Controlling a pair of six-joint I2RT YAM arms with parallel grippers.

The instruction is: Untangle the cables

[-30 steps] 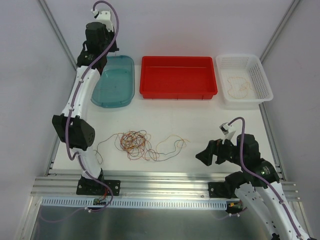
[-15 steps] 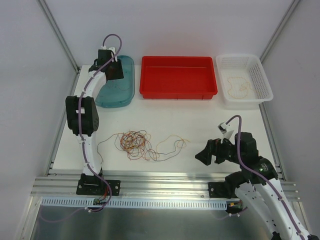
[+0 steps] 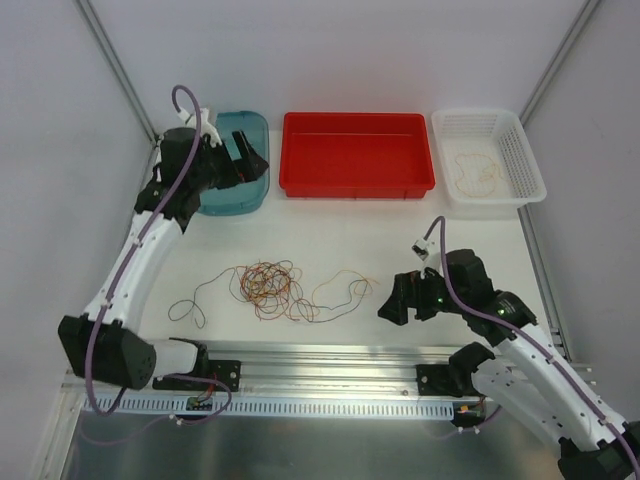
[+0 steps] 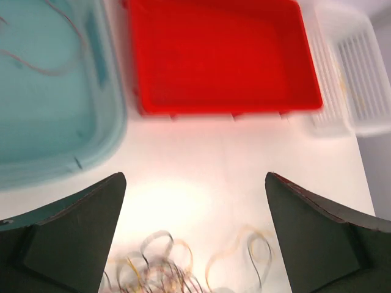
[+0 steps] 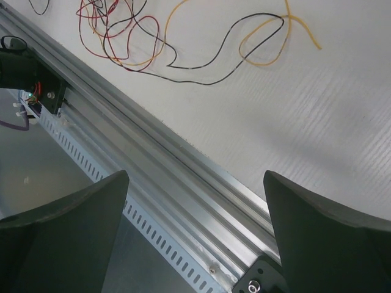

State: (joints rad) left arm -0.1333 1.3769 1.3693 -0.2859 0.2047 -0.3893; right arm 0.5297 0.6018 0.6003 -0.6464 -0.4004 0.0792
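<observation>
The cables (image 3: 268, 285) lie as a loose tangle of thin yellow, orange-red and dark strands on the white table, with loops trailing right and one dark strand trailing left. They show blurred at the bottom of the left wrist view (image 4: 165, 259) and sharp at the top of the right wrist view (image 5: 137, 39). My left gripper (image 3: 252, 160) hangs open and empty over the teal tray's right edge, far behind the tangle. My right gripper (image 3: 392, 302) stands open and empty at the near table edge, right of the trailing loops. One thin strand (image 4: 43, 68) lies in the teal tray.
A teal tray (image 3: 225, 198), a red tray (image 3: 355, 185) and a white basket (image 3: 528, 165) stand in a row at the back. The basket holds a coiled yellow cable (image 3: 475, 170). An aluminium rail (image 5: 183, 177) runs along the near edge under my right gripper.
My left arm came down and toward the near side over the teal tray, and its jaws went from shut to wide open. My right gripper moved a little left toward the tangle.
</observation>
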